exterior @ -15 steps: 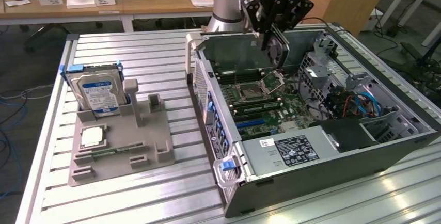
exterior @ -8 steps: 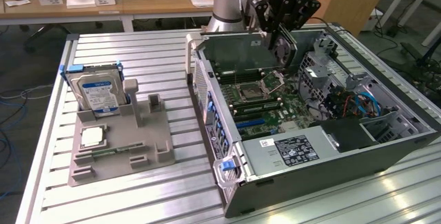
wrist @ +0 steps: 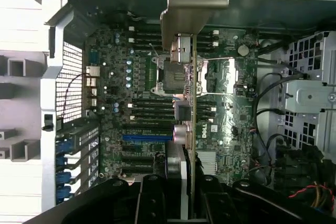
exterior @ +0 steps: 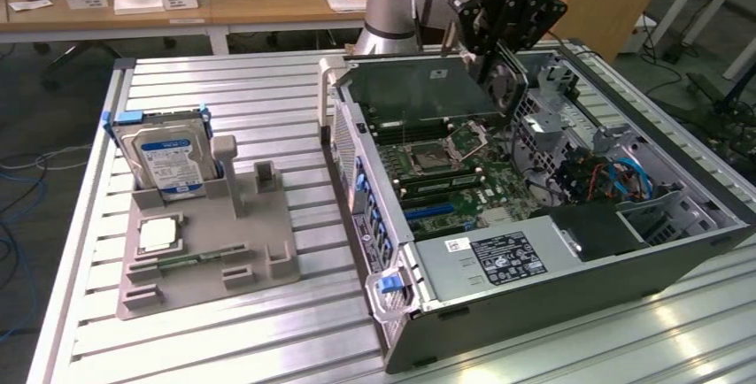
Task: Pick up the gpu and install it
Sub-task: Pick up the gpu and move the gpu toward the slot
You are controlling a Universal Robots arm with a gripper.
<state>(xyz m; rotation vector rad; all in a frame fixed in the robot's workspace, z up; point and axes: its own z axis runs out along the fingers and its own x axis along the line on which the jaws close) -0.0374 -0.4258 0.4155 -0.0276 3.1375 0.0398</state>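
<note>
The tool's (wrist: 186,199) dark fingers (wrist: 152,198) sit closest to my wrist camera, drawn in narrow and clamped on the gpu (wrist: 193,95). I see the card edge-on, a slim slab running away from the fingers to its grey metal bracket (wrist: 189,3) at the far end.

In the exterior view the tool (exterior: 502,70) comes down from above and holds the card by the end on the exterior view's right. The card stands upright on its long edge with its dark face towards me and its bracket at the exterior view's left. It hangs inside the open computer case (exterior: 567,269), at the far end, over the motherboard (exterior: 455,172). I cannot tell whether its lower edge touches the board.

Just nearer than the card lies the processor socket (exterior: 428,156). The grey power supply (exterior: 497,260) with its printed label fills the near end of the case, and blue cables (exterior: 626,176) loop at the exterior view's right.

Well apart, at the exterior view's left on the ribbed metal desk (exterior: 236,340), a grey holder (exterior: 254,251) carries a hard drive (exterior: 165,158) standing upright at its far end. A small square silver chip (exterior: 159,234) lies flat nearer to me.
</note>
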